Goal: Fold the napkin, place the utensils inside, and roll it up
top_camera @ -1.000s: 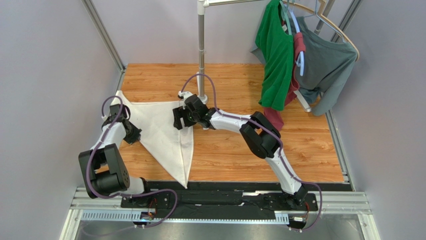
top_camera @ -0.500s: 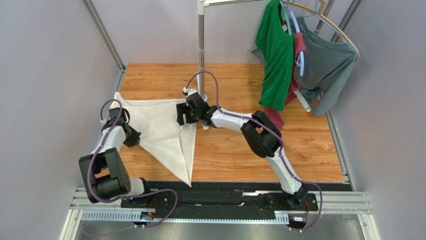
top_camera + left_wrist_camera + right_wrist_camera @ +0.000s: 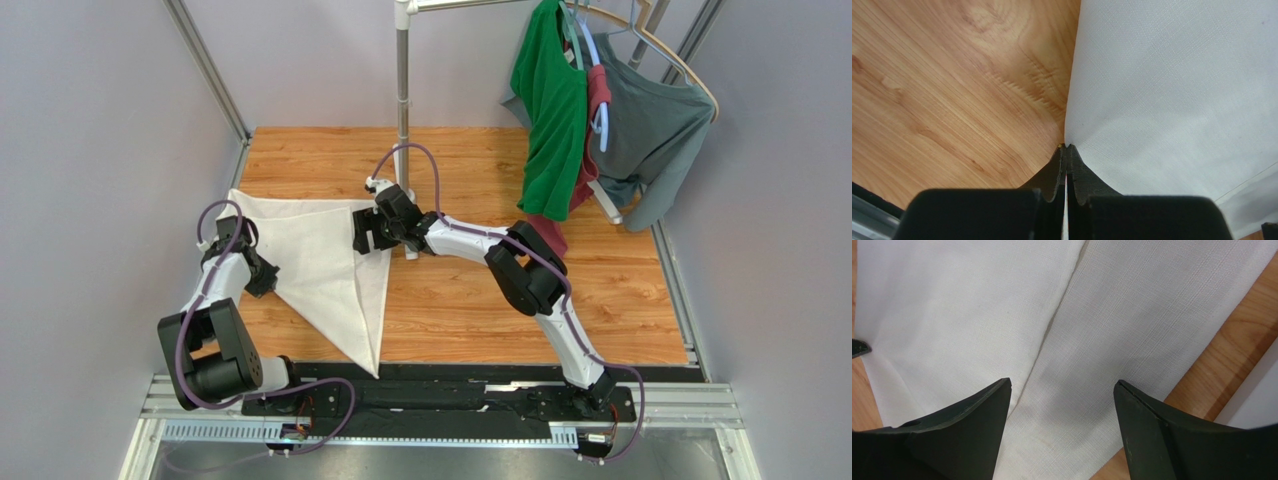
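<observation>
At the near edge of the wooden table (image 3: 480, 300), the pointed tip of the napkin (image 3: 320, 265) is reaching almost to the arm bases. The white cloth is lying folded into a rough triangle on the left half of the table, widening toward its far edge. The left gripper (image 3: 1066, 147) is pinching the napkin's left edge, its fingers pressed together on the thin fabric, low against the wood. Farther in, the right gripper (image 3: 362, 238) is hanging over the cloth's far right corner with its fingers spread wide. Its wrist view is showing a layered edge running between them, and I cannot tell whether they are touching the cloth. Beyond that, the grey metal pole stand (image 3: 403, 100) is rising from the table. At the far right, a green shirt (image 3: 550, 110) and a grey shirt (image 3: 650, 120) are hanging side by side.
</observation>
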Tool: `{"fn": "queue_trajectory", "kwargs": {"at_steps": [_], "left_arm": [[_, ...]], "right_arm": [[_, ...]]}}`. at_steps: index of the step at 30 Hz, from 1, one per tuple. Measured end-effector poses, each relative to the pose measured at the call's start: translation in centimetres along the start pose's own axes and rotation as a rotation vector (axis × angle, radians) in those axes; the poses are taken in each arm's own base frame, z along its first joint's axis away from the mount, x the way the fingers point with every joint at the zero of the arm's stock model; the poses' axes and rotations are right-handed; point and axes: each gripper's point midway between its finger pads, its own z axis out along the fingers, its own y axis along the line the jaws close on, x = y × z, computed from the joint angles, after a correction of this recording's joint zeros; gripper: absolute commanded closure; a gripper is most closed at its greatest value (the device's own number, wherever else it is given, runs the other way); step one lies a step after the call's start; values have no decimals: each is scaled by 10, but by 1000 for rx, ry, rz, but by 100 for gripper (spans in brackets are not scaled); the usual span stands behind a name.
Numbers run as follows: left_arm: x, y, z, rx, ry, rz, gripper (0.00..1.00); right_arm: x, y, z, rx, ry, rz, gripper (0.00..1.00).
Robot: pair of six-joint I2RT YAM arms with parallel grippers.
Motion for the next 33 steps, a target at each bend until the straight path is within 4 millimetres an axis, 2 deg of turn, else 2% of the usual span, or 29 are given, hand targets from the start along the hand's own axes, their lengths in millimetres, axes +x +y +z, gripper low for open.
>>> {"fn": "queue_trajectory", "kwargs": {"at_steps": [2, 4, 5, 7, 8, 9, 10, 15, 18, 20, 21, 24, 26, 30, 33], "left_arm": [[-9, 2, -3, -12, -16, -9, 99], [-18, 2, -5, -17, -35, -19, 94], [-23, 3, -6, -19, -44, -22, 82], [-26, 3, -6, -18, -45, -18, 51], [-25, 3, -5, -18, -40, -14, 26], [-23, 4, -5, -18, -33, -8, 10], [-22, 4, -6, -16, -28, -2, 4], [-19, 1, -21, 16, -19, 9, 1], [-36, -8, -46, 62, -72, 42, 1], [-52, -15, -66, 103, -131, 74, 1], [-59, -20, -75, 128, -158, 89, 1], [-74, -31, -102, 201, -230, 158, 1], [-78, -38, -111, 239, -249, 197, 2], [-72, -45, -113, 293, -228, 247, 3], [-70, -48, -114, 313, -224, 264, 3]], "right_arm": [[2, 6, -4, -15, 5, -4, 20], [3, 14, -9, -28, 8, -11, 20], [1, 19, -11, -37, 5, -14, 20], [-4, 26, -15, -50, -6, -21, 20], [-6, 30, -18, -56, -11, -26, 20], [-9, 33, -19, -61, -17, -30, 21], [-15, 37, -20, -68, -28, -36, 21], [-50, 53, -24, -85, -96, -69, 22], [-77, 61, -18, -89, -157, -91, 23], [-85, 61, -13, -84, -178, -97, 24], [-93, 60, -4, -78, -195, -102, 24], [-97, 52, 18, -53, -205, -105, 26], [-94, 42, 33, -23, -205, -101, 27], [-79, 15, 53, 52, -181, -89, 31], [-72, -1, 60, 90, -167, -80, 35]]}}
